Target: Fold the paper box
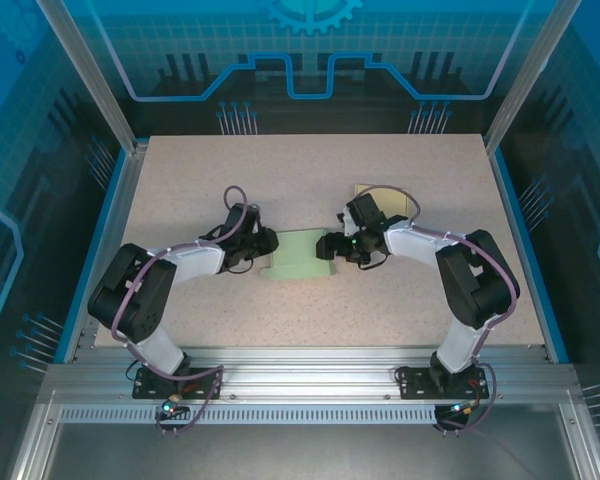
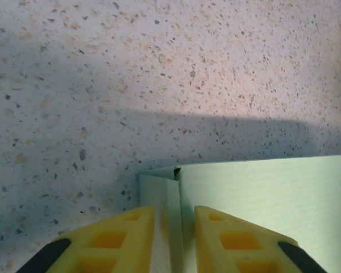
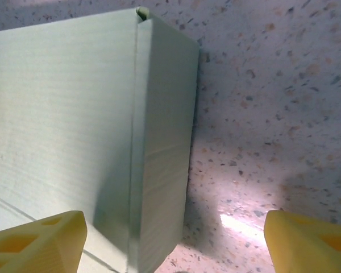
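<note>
The top external camera is looking down from above and behind the arm bases, standing well back and taking in the whole bench (image 1: 320, 170). The left wrist camera is riding low and very close. It is facing forward past the left gripper (image 2: 174, 213) at one edge of the paper box (image 2: 261, 199) and the speckled surface beyond. The right wrist camera is sitting just as near, looking steeply down past the right gripper (image 3: 175, 219) at the box's opposite side. All three views are sharing one patch of the scene: the box and the bench just around it.
</note>
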You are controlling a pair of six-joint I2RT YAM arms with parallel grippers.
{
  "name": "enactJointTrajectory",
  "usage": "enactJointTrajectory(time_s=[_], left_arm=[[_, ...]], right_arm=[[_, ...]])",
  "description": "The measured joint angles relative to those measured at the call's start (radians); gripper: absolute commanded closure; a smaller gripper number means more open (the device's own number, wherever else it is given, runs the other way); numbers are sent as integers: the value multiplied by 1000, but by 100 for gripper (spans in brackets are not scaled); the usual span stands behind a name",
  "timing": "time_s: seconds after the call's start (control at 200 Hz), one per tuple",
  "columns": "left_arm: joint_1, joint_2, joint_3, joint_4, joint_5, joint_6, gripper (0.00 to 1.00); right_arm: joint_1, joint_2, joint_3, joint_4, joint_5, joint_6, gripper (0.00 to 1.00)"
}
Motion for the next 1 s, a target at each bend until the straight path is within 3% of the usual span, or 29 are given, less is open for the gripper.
enactJointTrajectory(time_s=[0.33,0.575,0.73,1.001], left_arm=[[60,29,-15,92,91,-29,92],[99,63,-21,168,158,-53,93],[103,72,-24,193,179,-59,90],[110,50,-35,179,175,-66,75]], right_arm=[[-33,45,-77,302,-227,148,20],[-33,101,-77,406,-286,204,26],[-33,110,-77,448,-315,230,41],[-37,111,-78,507,-348,285,55]])
